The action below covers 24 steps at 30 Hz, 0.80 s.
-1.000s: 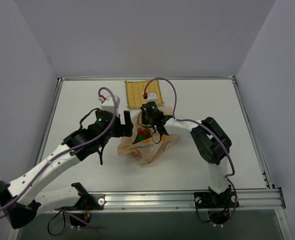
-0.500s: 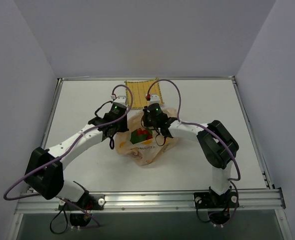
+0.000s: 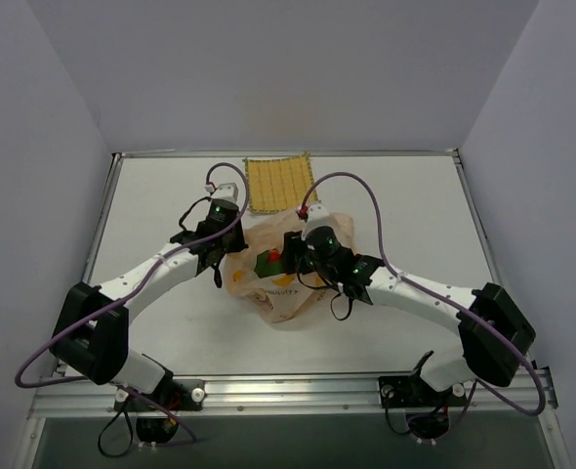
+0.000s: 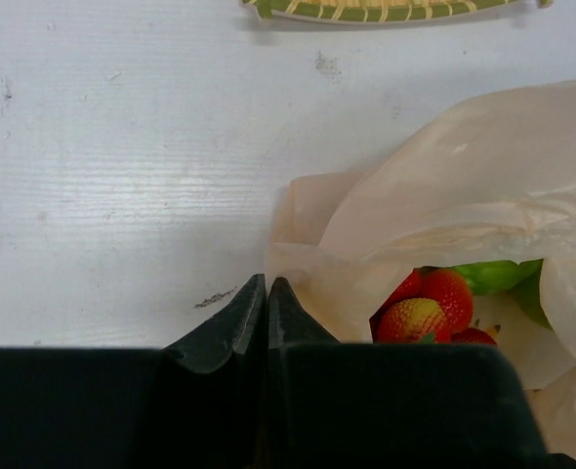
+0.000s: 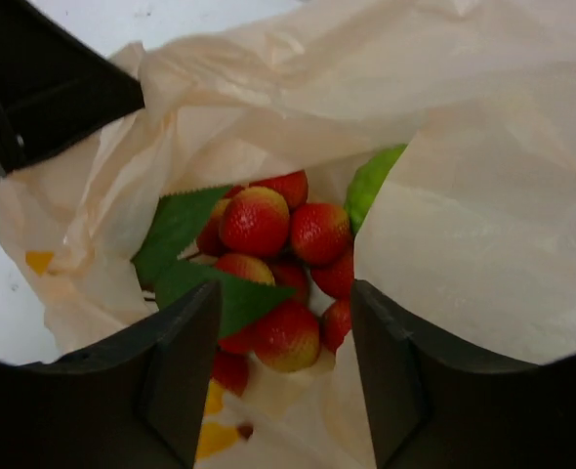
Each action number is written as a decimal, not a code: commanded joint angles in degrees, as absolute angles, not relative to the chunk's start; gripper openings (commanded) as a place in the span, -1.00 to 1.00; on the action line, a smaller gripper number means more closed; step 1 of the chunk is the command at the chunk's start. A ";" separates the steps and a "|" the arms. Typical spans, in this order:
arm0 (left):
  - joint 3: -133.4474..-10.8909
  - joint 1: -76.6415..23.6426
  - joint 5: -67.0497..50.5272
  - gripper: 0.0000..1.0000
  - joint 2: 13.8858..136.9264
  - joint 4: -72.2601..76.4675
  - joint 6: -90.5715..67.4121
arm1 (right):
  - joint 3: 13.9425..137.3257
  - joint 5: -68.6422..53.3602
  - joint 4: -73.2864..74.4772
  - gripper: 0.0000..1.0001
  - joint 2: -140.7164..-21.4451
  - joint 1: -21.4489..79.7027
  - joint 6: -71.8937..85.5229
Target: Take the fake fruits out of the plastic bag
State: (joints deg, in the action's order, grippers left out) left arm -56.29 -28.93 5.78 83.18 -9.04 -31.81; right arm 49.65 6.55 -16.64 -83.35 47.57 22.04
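Two grippers: left gripper [image 4: 267,285] and right gripper [image 5: 286,298], both at the one plastic bag [image 3: 286,293].
Left gripper: clenched, fingertips pressed together at the bag's left rim, a fold of the thin film seemingly pinched between them; low over the white table [image 4: 122,176].
Right gripper: closing, jaws about half open, nothing between them; poised directly above the bag's open mouth, pointing down into it.
One plastic bag: pale peach, translucent, crumpled; lying mid-table between the two wrists, mouth gaping upward; a few yellow-orange printed marks on the film.
One berry cluster [image 5: 268,244]: inside the bag, down at its bottom; about nine glossy red berries countable in the right wrist view, only four in the left wrist view.
Two leaves [image 5: 176,230]: dark green, saw-edged, lying at the left side of the cluster, one partly over the other.
One lime-green fruit [image 5: 371,181]: inside the bag, touching the berries at their upper right, mostly hidden under a fold of plastic.
One mat [image 3: 276,183]: yellow, woven, square, flat on the table just beyond the bag.
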 commanded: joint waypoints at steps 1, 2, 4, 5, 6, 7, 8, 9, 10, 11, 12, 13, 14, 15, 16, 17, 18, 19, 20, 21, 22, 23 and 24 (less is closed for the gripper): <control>-56.69 -28.56 5.54 -0.95 83.93 -5.36 -33.75 | 43.71 6.59 -13.27 -0.05 -79.72 47.99 22.58; -57.30 -28.30 5.54 -0.95 84.20 -5.27 -33.75 | 42.38 7.11 -13.27 -0.29 -79.11 47.99 22.85; -58.00 -28.04 5.54 -0.95 84.99 -5.45 -33.58 | 39.65 7.91 -13.27 -0.45 -77.01 47.99 24.25; -58.88 -27.78 5.62 -0.95 85.34 -5.71 -33.49 | 36.85 7.65 -13.36 -0.56 -76.21 47.99 24.95; -59.32 -27.25 5.45 -0.95 86.12 -5.89 -33.31 | 35.43 7.56 -13.53 -0.60 -75.42 48.08 25.83; -59.85 -26.99 5.36 -0.95 86.57 -6.15 -33.22 | 33.94 7.21 -13.88 -0.63 -73.93 48.25 27.67; -60.46 -26.72 5.19 -0.95 87.01 -6.15 -33.14 | 30.79 7.03 -14.76 -0.66 -73.13 48.34 28.64; -60.73 -26.54 5.10 -0.95 87.79 -6.07 -33.13 | 29.28 7.12 -15.20 -0.67 -72.43 48.34 29.78; -60.91 -26.54 5.10 -0.95 88.15 -5.89 -33.05 | 27.88 7.38 -15.64 -0.68 -71.20 48.43 31.80; -61.17 -26.54 5.10 -0.95 88.59 -5.71 -33.05 | 25.60 7.47 -16.51 -0.73 -70.76 48.43 32.95; -61.61 -26.54 5.01 -0.95 89.46 -5.45 -33.13 | 24.45 7.47 -17.05 -0.75 -69.97 48.51 34.09; -61.87 -26.46 5.10 -0.95 89.91 -5.36 -33.13 | 23.48 7.30 -17.83 -0.75 -69.61 48.60 35.15; -62.05 -26.46 5.01 -0.95 90.43 -5.10 -33.13 | 22.34 6.95 -19.32 -0.76 -69.35 48.78 37.16; -62.75 -26.54 5.01 -0.95 91.48 -4.92 -32.96 | 20.58 7.03 -19.86 -0.76 -69.17 48.87 38.05; -63.19 -26.46 5.10 -0.95 92.10 -4.83 -32.78 | 19.70 7.03 -20.30 -0.77 -69.17 48.95 38.75; -63.63 -26.46 5.27 -0.95 92.63 -4.83 -32.70 | 18.99 7.29 -21.17 -0.77 -69.17 49.13 39.28; -64.07 -26.46 5.27 -0.95 93.77 -4.75 -32.43 | 18.03 7.38 -21.27 -0.77 -69.34 49.13 40.24; -65.03 -26.28 5.45 -0.95 94.39 -4.66 -32.26 | 17.67 7.38 -21.36 -0.77 -69.52 49.22 40.60; -65.56 -26.19 5.45 -0.95 95.00 -4.40 -32.17 | 17.49 7.30 -21.44 -0.76 -69.70 49.31 40.87; -65.91 -26.10 5.45 -0.95 96.31 -4.13 -31.91 | 17.32 7.29 -21.45 -0.76 -70.05 49.57 41.30; -66.35 -26.10 5.71 -0.95 97.02 -3.96 -31.73 | 17.49 7.29 -21.53 -0.76 -70.22 49.83 41.48; -67.05 -26.02 6.06 -0.95 97.64 -3.35 -31.55 | 17.40 7.47 -21.45 -0.75 -70.31 50.09 41.83; -67.32 -26.02 6.33 -0.95 98.86 -3.08 -31.20 | 17.49 7.73 -21.27 -0.75 -70.31 50.18 42.18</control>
